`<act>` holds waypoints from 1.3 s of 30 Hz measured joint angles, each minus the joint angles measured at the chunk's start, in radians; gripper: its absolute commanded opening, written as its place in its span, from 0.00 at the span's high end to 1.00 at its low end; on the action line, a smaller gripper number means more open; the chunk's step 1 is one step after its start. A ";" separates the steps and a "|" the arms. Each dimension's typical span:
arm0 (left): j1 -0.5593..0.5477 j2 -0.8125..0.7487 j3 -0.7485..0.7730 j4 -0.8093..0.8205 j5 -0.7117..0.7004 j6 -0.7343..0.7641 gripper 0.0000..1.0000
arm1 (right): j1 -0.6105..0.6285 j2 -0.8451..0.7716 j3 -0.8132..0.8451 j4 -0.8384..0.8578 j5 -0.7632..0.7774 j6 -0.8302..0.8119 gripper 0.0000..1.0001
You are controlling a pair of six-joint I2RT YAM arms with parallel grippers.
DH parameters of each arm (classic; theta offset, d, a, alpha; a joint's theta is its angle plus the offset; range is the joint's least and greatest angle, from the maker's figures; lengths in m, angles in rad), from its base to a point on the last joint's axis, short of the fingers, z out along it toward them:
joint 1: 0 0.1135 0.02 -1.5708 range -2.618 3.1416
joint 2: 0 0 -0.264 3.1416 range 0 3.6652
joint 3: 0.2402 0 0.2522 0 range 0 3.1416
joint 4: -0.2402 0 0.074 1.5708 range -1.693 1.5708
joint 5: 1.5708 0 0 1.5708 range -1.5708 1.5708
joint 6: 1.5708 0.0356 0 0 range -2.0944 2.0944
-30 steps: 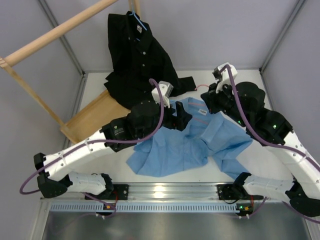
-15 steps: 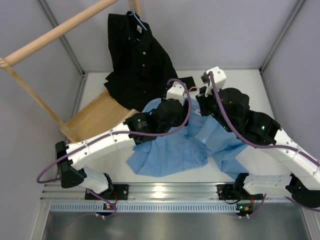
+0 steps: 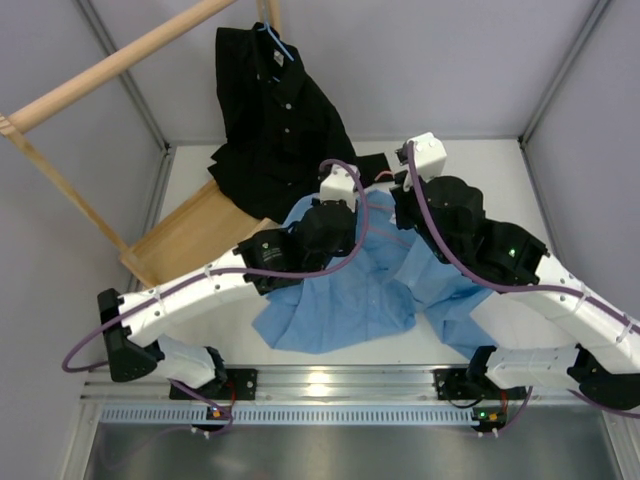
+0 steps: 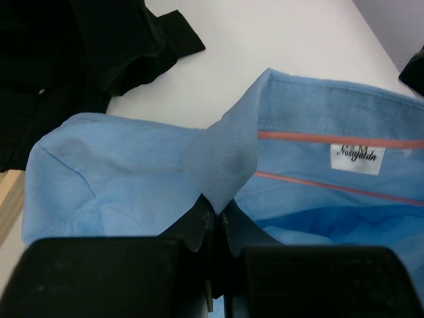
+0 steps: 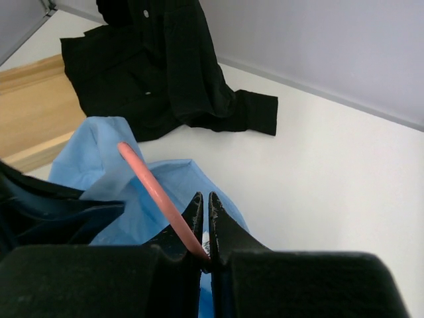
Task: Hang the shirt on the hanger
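Our left gripper (image 4: pixel 213 209) is clenched on a pinch of the shirt (image 4: pixel 119 165). Its two dark fingers are pressed together, and a peak of light blue cloth stands up between their tips, just beside the collar band. To the right of that fold the collar lies open, showing a white label (image 4: pixel 358 159). One thin pink line runs above the label and one below it, though we cannot tell from the left wrist view whether they are wire or stitching.

Our right gripper (image 5: pixel 205 212) is clamped on the hanger (image 5: pixel 152 189). The pink wire comes out from between the closed fingers and slants up and left to a free end in front of the blue cloth (image 5: pixel 99 152).

From above, both wrists meet over the far end of the shirt (image 3: pixel 340 305). The rest of it spreads rumpled on the white table (image 3: pixel 480 160), between the two arms and toward the near edge. The collar end is lifted under the wrists, and the hanger is mostly hidden there.

Beyond the blue cloth, a black shirt (image 3: pixel 275 110) hangs on a blue hanger (image 3: pixel 280 45) from a slanted wooden rail (image 3: pixel 110 65). Its lower part and one sleeve trail onto the table, close to the blue collar. A wooden board (image 3: pixel 185 235) lies to the left of the shirt, partly under the black one.
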 measured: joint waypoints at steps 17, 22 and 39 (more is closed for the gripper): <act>0.000 -0.140 -0.249 0.140 0.114 -0.027 0.67 | -0.071 -0.029 -0.029 0.083 0.068 0.108 1.00; 0.000 -0.140 -0.242 0.146 0.169 0.029 0.02 | -0.080 -0.108 -0.151 0.186 0.020 0.106 1.00; 0.115 -0.327 -0.011 0.111 0.447 0.481 0.11 | -0.140 -0.218 -0.209 0.242 -0.154 0.067 1.00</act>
